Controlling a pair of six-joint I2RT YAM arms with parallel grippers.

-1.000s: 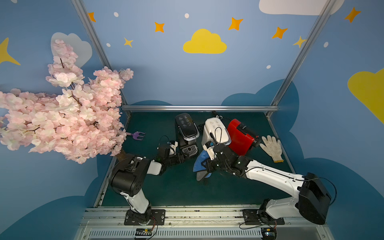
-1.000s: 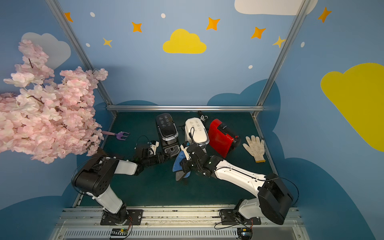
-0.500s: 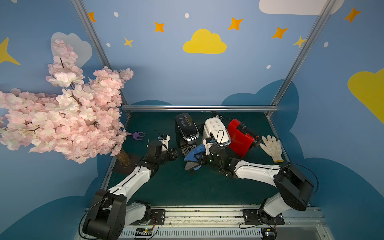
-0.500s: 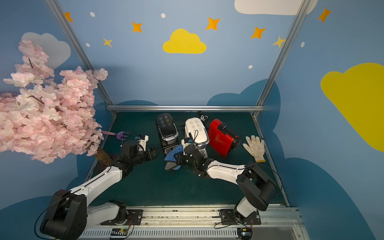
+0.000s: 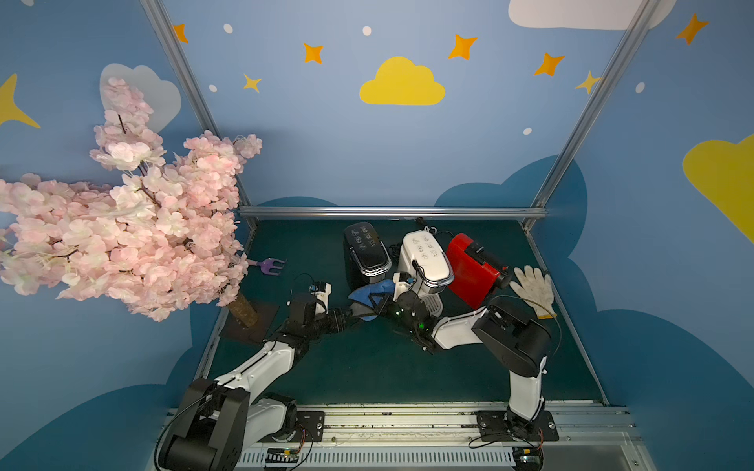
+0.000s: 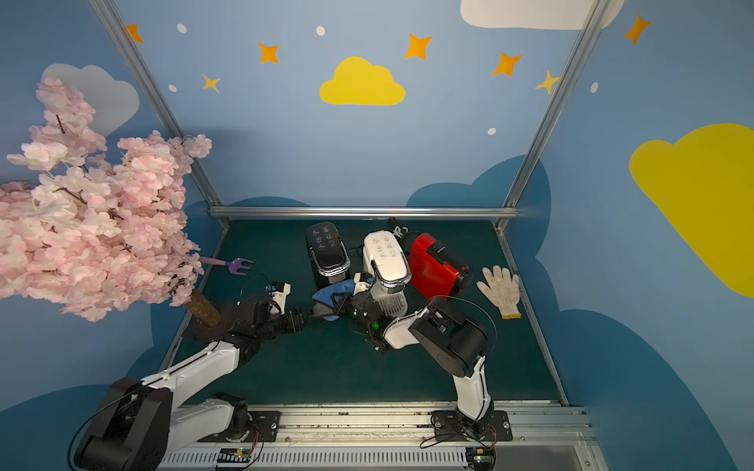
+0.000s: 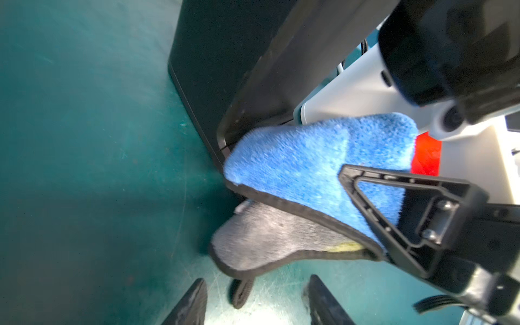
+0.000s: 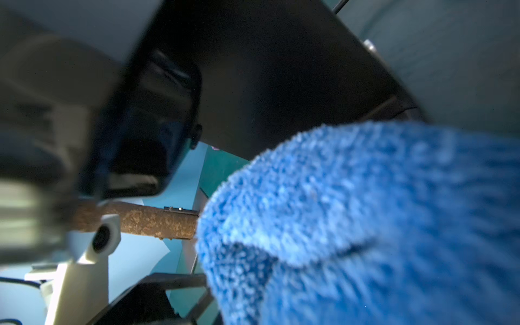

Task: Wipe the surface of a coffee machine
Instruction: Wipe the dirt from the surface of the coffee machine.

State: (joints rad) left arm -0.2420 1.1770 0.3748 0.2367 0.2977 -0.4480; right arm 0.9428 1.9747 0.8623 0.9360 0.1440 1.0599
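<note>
In both top views you see a dark green worktop (image 5: pixel 367 375) boxed in by blue walls (image 5: pixel 387 163) painted with yellow clouds and stars, with a pink blossom tree (image 5: pixel 122 228) over its left side. Beyond the fingers stand a black coffee machine (image 5: pixel 365 253), a white coffee machine (image 5: pixel 426 257) and a red coffee machine (image 5: pixel 473 269). A white glove (image 5: pixel 534 289) lies well off to the right of them. Both arms reach forward, low over the worktop, and meet at the foot of the black coffee machine. There the blue cloth (image 5: pixel 371 294) hangs from your right fingers (image 5: pixel 377 302).

In the left wrist view your left fingers (image 7: pixel 194 304) stand apart and hold nothing; a loop of the cloth's black hem lies between their tips. The right fingers are clamped on the cloth. Its blue fold sits at the black machine's lower front corner; you cannot tell whether it touches.

In the right wrist view the cloth fills the space ahead of the fingers, with the black machine's dark side close behind it.
</note>
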